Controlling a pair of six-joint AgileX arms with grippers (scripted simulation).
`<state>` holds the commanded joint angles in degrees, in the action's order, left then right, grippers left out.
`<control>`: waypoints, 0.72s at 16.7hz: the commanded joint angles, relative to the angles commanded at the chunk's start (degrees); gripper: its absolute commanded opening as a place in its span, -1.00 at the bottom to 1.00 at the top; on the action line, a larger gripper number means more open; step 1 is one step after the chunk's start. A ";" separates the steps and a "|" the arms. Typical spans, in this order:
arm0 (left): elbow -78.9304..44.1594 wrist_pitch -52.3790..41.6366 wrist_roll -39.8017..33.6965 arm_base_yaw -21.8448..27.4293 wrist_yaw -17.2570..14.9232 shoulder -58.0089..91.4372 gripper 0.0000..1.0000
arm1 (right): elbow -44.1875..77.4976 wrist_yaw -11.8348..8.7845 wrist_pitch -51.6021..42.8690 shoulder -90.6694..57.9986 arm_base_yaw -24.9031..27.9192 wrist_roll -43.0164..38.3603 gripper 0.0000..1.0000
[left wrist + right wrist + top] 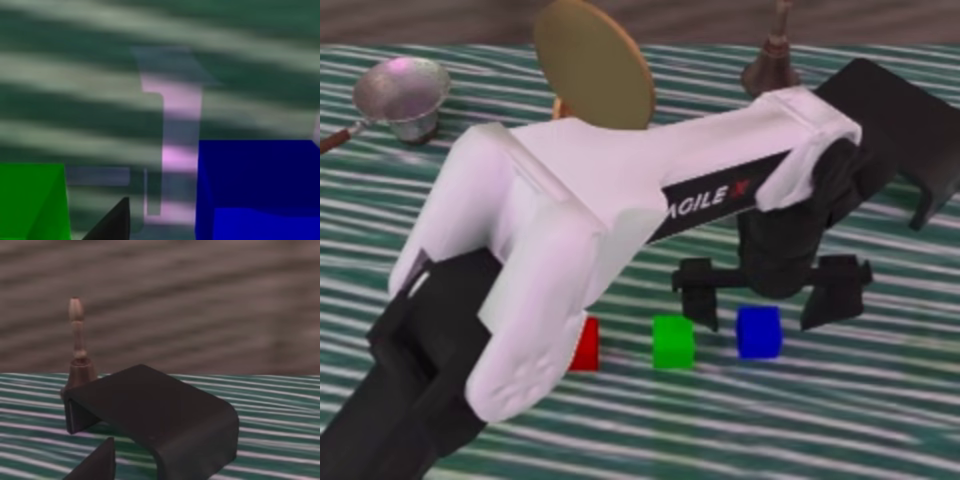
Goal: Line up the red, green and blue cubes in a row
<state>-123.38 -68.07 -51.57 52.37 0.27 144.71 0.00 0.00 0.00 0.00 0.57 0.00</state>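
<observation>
The left end effector hovers spread above the small bright blue cube; retreat straight upward, avoiding the small bright green cube.

The top view looks down on the striped table from above. The left wrist view sits very near the cloth, sharing the green cube and blue cube. The right wrist view faces level toward the bell and black stand, both also seen from above.
</observation>
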 joint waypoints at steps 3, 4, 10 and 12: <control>0.00 0.00 0.00 0.00 0.00 0.00 1.00 | 0.00 0.00 0.00 0.00 0.00 0.00 1.00; 0.00 0.00 0.00 0.00 0.00 0.00 1.00 | 0.00 0.00 0.00 0.00 0.00 0.00 1.00; -6.95 -6.95 -0.21 -0.42 0.01 0.32 1.00 | 0.00 0.00 0.00 0.00 0.00 0.00 1.00; -12.00 -12.13 -0.24 -0.73 0.00 0.22 1.00 | 0.00 0.00 0.00 0.00 0.00 0.00 1.00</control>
<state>-135.37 -80.20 -51.81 51.64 0.27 144.93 0.00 0.00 0.00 0.00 0.57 0.00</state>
